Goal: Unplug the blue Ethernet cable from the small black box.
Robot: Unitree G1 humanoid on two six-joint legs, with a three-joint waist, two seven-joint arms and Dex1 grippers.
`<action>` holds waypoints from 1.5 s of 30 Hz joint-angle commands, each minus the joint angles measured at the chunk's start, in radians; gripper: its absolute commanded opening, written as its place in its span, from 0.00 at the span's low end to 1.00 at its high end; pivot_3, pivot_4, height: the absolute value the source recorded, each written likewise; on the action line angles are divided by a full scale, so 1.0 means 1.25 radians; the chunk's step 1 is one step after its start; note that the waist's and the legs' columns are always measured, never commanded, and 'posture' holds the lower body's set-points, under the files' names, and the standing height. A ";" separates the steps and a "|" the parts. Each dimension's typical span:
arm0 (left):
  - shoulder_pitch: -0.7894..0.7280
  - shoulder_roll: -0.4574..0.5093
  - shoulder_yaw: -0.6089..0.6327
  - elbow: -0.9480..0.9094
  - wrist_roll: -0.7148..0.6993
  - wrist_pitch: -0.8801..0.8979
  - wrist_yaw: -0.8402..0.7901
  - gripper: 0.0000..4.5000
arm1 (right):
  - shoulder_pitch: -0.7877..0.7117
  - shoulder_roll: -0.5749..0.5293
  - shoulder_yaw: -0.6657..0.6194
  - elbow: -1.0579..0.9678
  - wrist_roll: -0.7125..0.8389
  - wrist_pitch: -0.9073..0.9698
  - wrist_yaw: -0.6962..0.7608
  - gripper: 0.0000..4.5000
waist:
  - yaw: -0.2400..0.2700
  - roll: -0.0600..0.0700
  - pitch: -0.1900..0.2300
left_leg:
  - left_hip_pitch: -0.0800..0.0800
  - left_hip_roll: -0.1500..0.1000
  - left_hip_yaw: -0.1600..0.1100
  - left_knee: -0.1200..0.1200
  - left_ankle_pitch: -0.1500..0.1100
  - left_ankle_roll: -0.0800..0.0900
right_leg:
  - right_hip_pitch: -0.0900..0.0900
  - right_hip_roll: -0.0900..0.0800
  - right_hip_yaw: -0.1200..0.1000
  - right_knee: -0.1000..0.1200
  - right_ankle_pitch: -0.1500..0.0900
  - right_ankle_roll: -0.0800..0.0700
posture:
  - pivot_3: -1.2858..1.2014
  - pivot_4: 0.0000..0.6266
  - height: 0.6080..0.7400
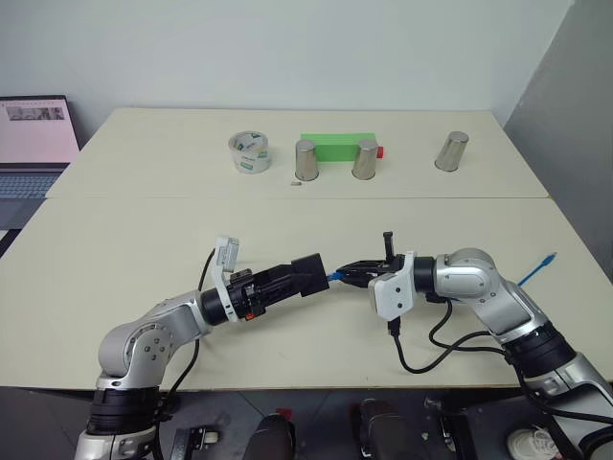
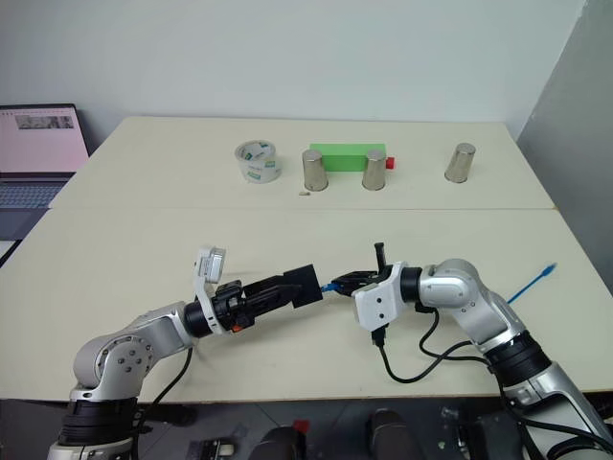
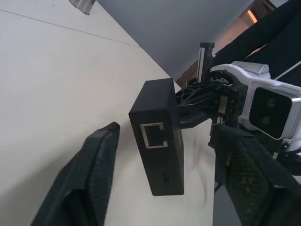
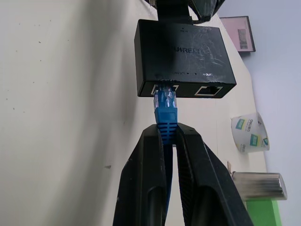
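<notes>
Blue Ethernet cable (image 4: 165,110) pinched between right fingers (image 4: 146,188).

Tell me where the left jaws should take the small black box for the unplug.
Across its broad flat faces at the end away from the blue Ethernet cable: the small black box already sits between the open left gripper jaws, leaving the port face clear.

Table (image 1: 144,220): pale cream top.
On it: tape roll (image 1: 249,153), green block (image 1: 336,147), three metal cups (image 1: 306,161).
</notes>
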 commanded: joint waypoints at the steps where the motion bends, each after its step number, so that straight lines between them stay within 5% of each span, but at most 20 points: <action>1: -0.009 -0.003 -0.003 -0.007 -0.011 0.004 -0.004 0.51 | -0.028 0.006 -0.013 0.001 -0.015 -0.029 -0.023 0.02 | 0.000 0.000 0.000 | 0.000 0.000 0.000 0.000 0.000 0.000 | 0.000 0.000 0.000 0.000 0.000 0.000 | 0.52 0.24 1.00; 8: -0.013 -0.009 -0.011 0.001 0.006 -0.007 -0.003 0.20 | -0.032 0.016 0.000 0.002 -0.031 -0.064 -0.037 0.02 | 0.001 0.000 0.000 | 0.000 0.000 0.000 0.000 0.000 0.000 | 0.000 0.000 0.000 0.000 0.000 0.000 | 0.52 0.24 1.00; 11: -0.016 -0.005 -0.010 0.011 0.013 -0.011 -0.005 0.17 | -0.027 0.015 0.010 -0.001 -0.032 -0.074 -0.025 0.02 | 0.001 0.000 0.000 | 0.000 0.000 0.000 0.000 0.000 0.000 | 0.000 0.000 0.000 0.000 0.000 0.000 | 0.52 0.24 1.00; 17: -0.031 0.019 -0.011 0.037 0.027 -0.015 -0.028 0.17 | -0.015 -0.017 0.009 -0.032 -0.020 -0.041 0.024 0.39 | 0.001 0.000 0.000 | 0.000 0.000 0.000 0.000 0.000 0.000 | 0.000 0.000 0.000 0.000 0.000 0.000 | 0.52 0.24 1.00; 22: -0.051 0.089 -0.071 0.030 0.089 -0.063 -0.130 0.17 | 0.057 -0.074 -0.041 -0.191 0.231 0.255 0.157 0.43 | 0.002 0.000 0.000 | 0.000 0.000 -0.001 0.000 0.000 0.000 | 0.000 0.000 -0.001 0.000 0.000 0.000 | 0.52 0.24 1.00; 27: -0.085 0.145 -0.129 0.048 0.165 -0.171 -0.266 0.17 | 0.089 -0.090 -0.110 -0.322 0.462 0.603 0.166 0.43 | 0.005 0.000 0.000 | 0.000 0.000 -0.001 0.000 0.000 0.000 | 0.000 0.000 -0.001 0.000 0.000 -0.001 | 0.52 0.24 1.00; 36: -0.151 0.155 -0.179 0.071 0.233 -0.279 -0.376 0.17 | 0.049 -0.003 -0.158 -0.349 0.639 0.958 0.052 0.43 | 0.005 0.000 0.000 | -0.001 0.000 -0.001 0.000 0.000 0.000 | 0.000 0.000 -0.001 -0.001 -0.001 -0.001 | 0.52 0.24 1.00; 45: -0.150 0.141 -0.179 0.065 0.237 -0.296 -0.382 0.17 | 0.025 0.017 -0.172 -0.346 0.741 1.116 0.045 0.43 | 0.005 0.000 0.000 | -0.002 0.000 -0.001 -0.001 0.000 0.000 | -0.001 0.000 -0.001 -0.002 -0.001 -0.001 | 0.52 0.24 1.00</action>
